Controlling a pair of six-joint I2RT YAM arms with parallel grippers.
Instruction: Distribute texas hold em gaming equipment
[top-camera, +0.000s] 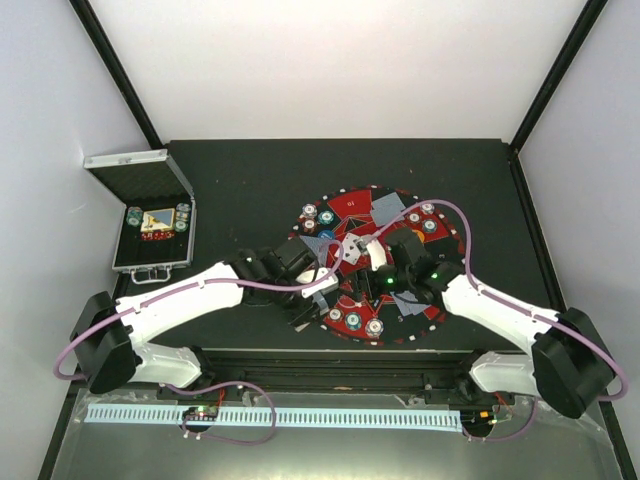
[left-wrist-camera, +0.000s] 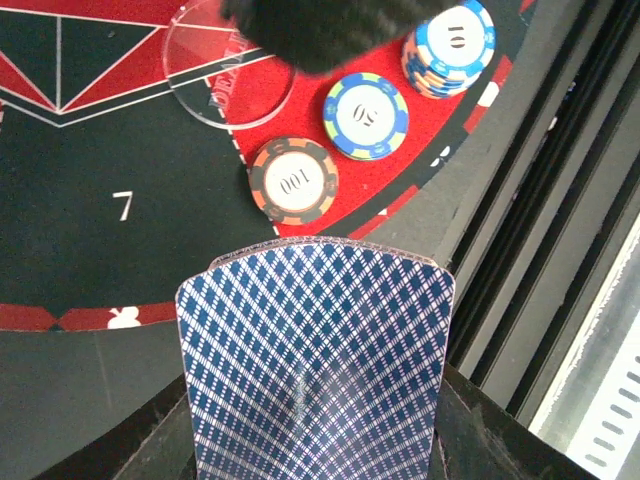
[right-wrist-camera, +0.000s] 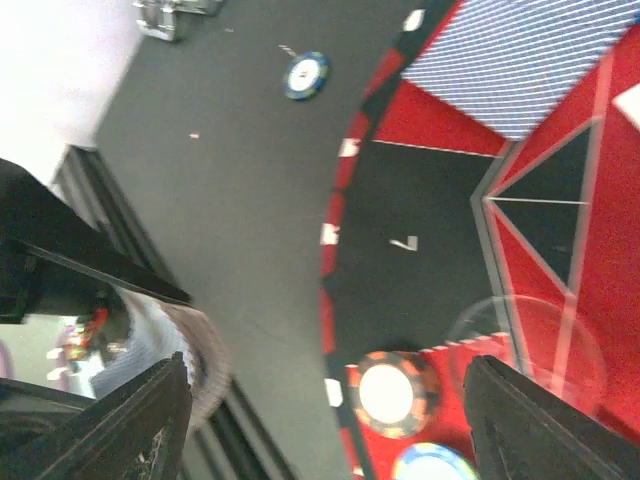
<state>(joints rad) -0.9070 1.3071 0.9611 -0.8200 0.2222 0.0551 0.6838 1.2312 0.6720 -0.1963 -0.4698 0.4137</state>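
- The left gripper (left-wrist-camera: 315, 440) is closed on a bundle of blue-backed cards (left-wrist-camera: 315, 350), which bow between its fingers. The near end of the cards runs off the bottom of the left wrist view, so their number cannot be told
- Beyond the cards, on the round mat (left-wrist-camera: 100, 230), lie a grey chip (left-wrist-camera: 293, 180), a blue chip (left-wrist-camera: 366, 115) and a short stack of chips (left-wrist-camera: 452, 45) cut off by the top edge
- A clear disc (left-wrist-camera: 225, 70) lies beside them, its far side hidden under a blurred black shape (left-wrist-camera: 320, 25) that is too soft to identify
- The right gripper (right-wrist-camera: 328, 375) hangs over the mat's edge with its fingers spread wide and nothing between them. Only the dark fingertips (right-wrist-camera: 140, 420) show, out of focus
- Seen from above, the two grippers are close together over the mat and cover its middle
- A lone chip (right-wrist-camera: 305, 75) lies on the bare table (right-wrist-camera: 220, 200), off the mat
- The open case (top-camera: 140, 165) at the left holds more chips, too small to count
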